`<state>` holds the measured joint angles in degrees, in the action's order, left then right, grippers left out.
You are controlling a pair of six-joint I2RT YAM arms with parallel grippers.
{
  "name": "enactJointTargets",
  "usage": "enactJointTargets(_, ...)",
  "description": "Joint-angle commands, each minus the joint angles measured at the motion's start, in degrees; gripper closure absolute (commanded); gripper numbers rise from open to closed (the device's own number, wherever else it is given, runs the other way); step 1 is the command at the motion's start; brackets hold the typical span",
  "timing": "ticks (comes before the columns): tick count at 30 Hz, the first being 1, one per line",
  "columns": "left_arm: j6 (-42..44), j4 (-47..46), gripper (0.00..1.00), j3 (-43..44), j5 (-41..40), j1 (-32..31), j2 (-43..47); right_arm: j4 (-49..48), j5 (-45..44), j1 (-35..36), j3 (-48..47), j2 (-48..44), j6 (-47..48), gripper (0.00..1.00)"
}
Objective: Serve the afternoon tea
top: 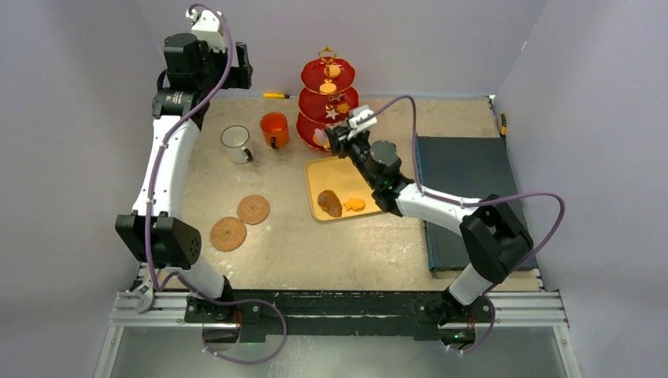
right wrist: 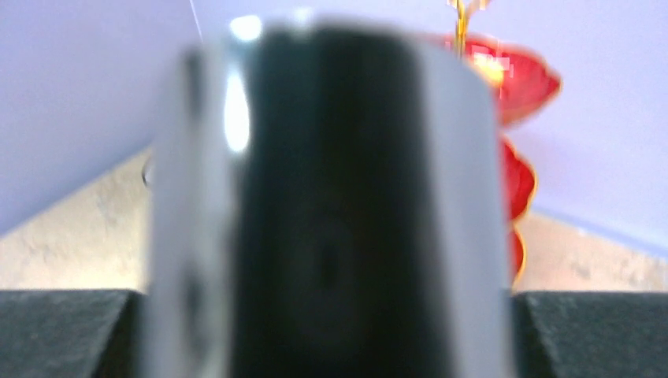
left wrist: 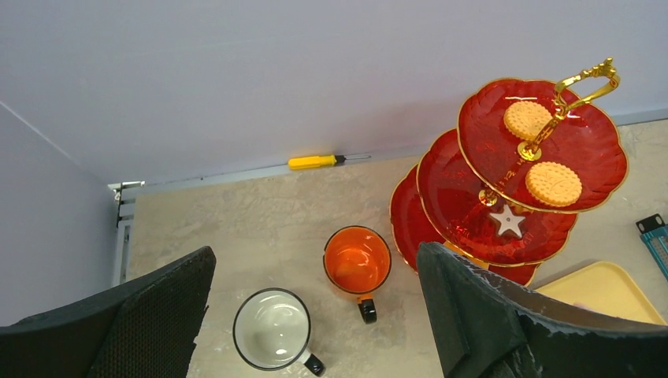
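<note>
From above I see my right hand (top: 331,140) at the lowest tier of the red stand (top: 313,75), and the left hand (top: 240,67) is high at the back. In the left wrist view its fingers (left wrist: 134,323) stand wide apart above the orange mug (left wrist: 357,260) and the white mug (left wrist: 271,328) on the worktop (left wrist: 236,228). In the right wrist view that hand holds a dark thing (right wrist: 331,220), too blurred to name.

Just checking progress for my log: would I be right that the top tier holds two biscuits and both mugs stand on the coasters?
Not quite: the top tier does hold two biscuits, but the top external view shows the orange mug and white mug on the table itself, apart from the two coasters, which lie empty.
</note>
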<state>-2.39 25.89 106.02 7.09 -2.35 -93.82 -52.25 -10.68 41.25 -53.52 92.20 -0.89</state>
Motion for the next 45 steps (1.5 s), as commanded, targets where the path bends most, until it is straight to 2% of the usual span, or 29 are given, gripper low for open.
enactJointTargets(1,-0.41,-1.99,0.01,-0.54,1.06,0.53,2.66,-0.63,1.67,-0.01,-10.59,2.93,2.80,0.67)
enactJointTargets(6,0.54,-1.92,0.01,-0.99,1.27,0.82,2.98,0.60,2.40,-1.63,-19.98,10.10,1.59,0.67)
enactJointTargets(13,0.69,-2.46,0.01,-0.33,2.43,1.13,2.78,1.18,2.81,-3.53,-25.90,15.46,-0.93,0.67)
enactJointTargets(23,0.77,-2.43,0.01,-0.59,2.77,1.65,2.33,-2.81,-0.27,-4.66,-29.53,21.31,0.25,0.67)
enactJointTargets(29,0.90,-2.16,0.01,-0.88,3.18,1.86,2.16,-4.14,-0.91,-6.07,-29.90,23.08,-3.25,0.65)
enactJointTargets(33,0.88,-2.16,0.01,-1.20,3.47,1.85,1.98,-5.27,-2.03,-6.27,-29.42,23.67,-3.59,0.60)
enactJointTargets(39,0.86,-2.16,0.01,-1.54,3.61,1.96,1.89,-6.13,-2.42,-6.35,-27.06,22.06,-2.89,0.40)
enactJointTargets(45,0.31,-2.37,0.01,-2.09,4.80,1.95,1.97,-7.11,-3.22,-6.35,-23.93,18.84,-1.02,0.35)
